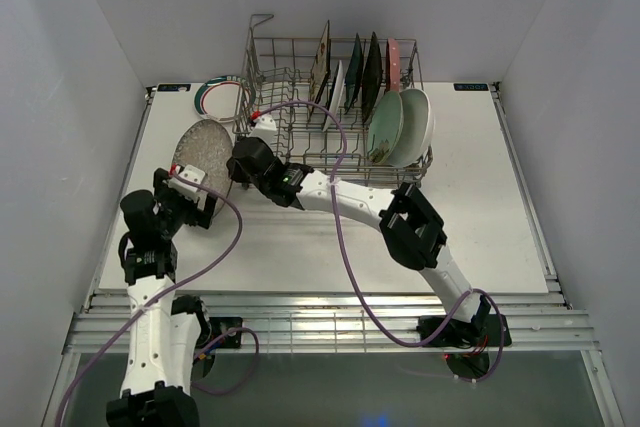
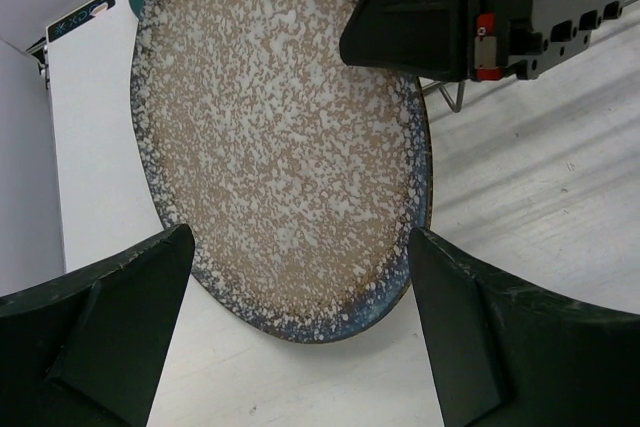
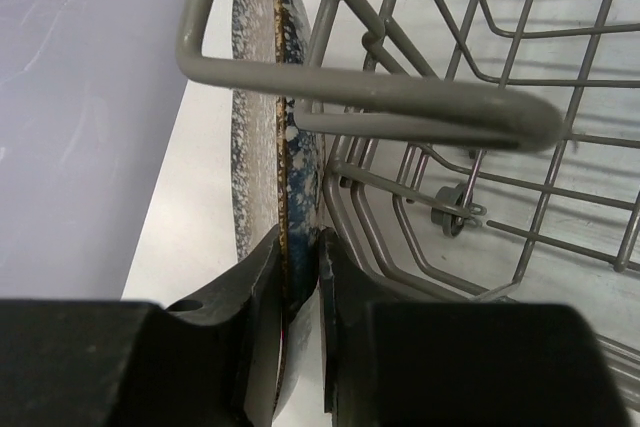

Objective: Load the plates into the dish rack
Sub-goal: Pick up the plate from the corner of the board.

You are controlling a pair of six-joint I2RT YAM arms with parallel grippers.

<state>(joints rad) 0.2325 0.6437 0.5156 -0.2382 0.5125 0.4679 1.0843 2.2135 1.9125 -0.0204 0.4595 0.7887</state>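
Note:
The speckled grey round plate (image 1: 203,152) stands tilted on edge just left of the dish rack (image 1: 300,137). My right gripper (image 1: 243,162) is shut on its rim; in the right wrist view the fingers (image 3: 300,247) pinch the plate's edge (image 3: 262,97) beside the rack's wires (image 3: 450,117). My left gripper (image 1: 197,197) is open at the plate's near edge, its fingers (image 2: 300,287) on either side of the plate (image 2: 280,137) without touching it. Several plates stand in the rack, among them a mint round one (image 1: 385,127) and a pink one (image 1: 393,62).
Two white plates with green and red rims (image 1: 222,97) lie stacked at the back left, beside the rack's looped corner handle (image 1: 260,22). The rack's left rows of tines hold nothing. White walls close in both sides.

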